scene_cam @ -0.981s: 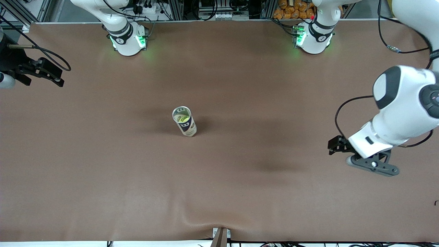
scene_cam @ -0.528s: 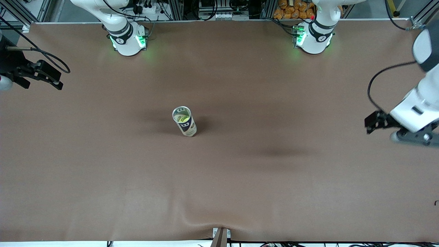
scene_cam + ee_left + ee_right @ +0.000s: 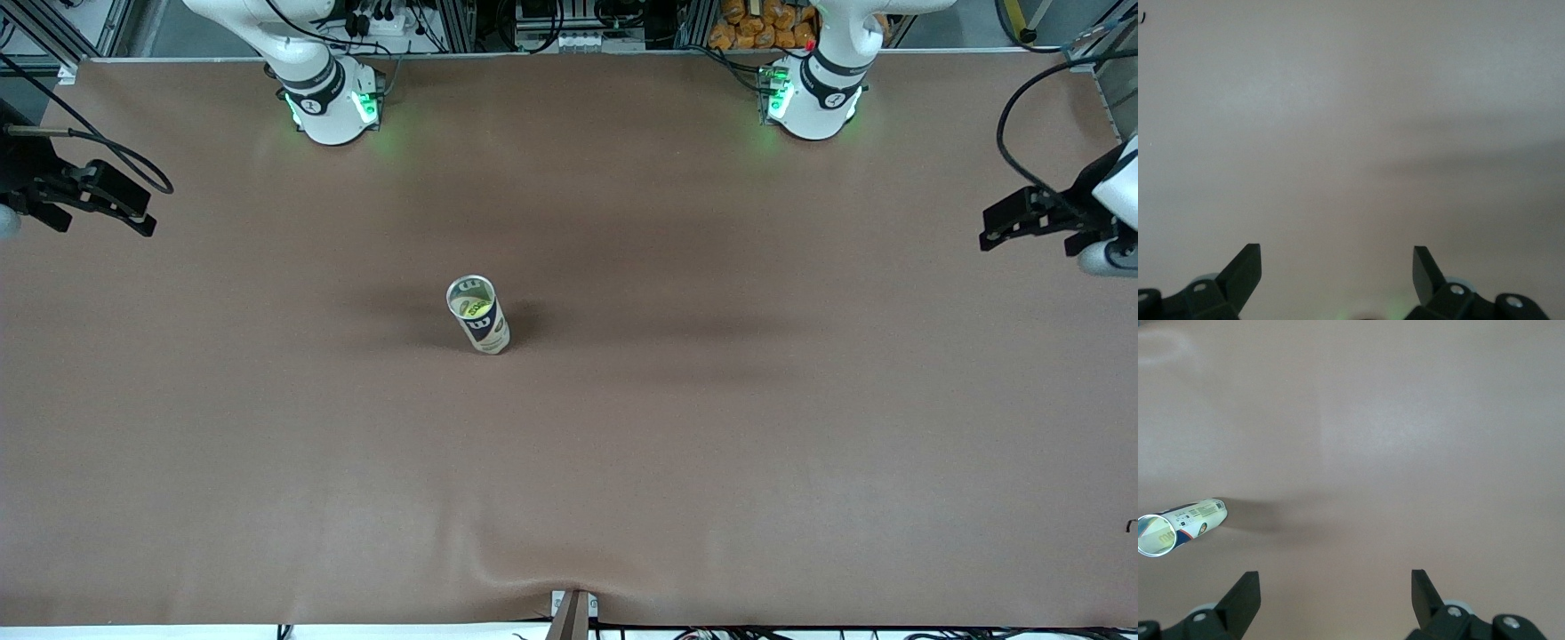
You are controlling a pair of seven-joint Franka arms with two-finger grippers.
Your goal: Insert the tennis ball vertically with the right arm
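Observation:
A clear tennis ball can [image 3: 480, 318] with a white and dark label stands upright at the middle of the table, its mouth open. No tennis ball sits inside it. The can also shows in the right wrist view [image 3: 1185, 523]. My right gripper [image 3: 133, 213] is open and empty, up in the air over the right arm's end of the table, well apart from the can; its jaws show wide apart in the right wrist view [image 3: 1335, 580]. My left gripper [image 3: 996, 229] is open and empty over the left arm's end of the table [image 3: 1335, 257].
The brown mat [image 3: 711, 427] covers the whole table, with a wrinkle at its edge nearest the front camera. The two arm bases [image 3: 331, 105] [image 3: 813, 98] stand along the edge farthest from that camera.
My left arm has swung away from the table's middle toward its own end and toward the bases. My right gripper has drifted slightly outward. The can has not moved.

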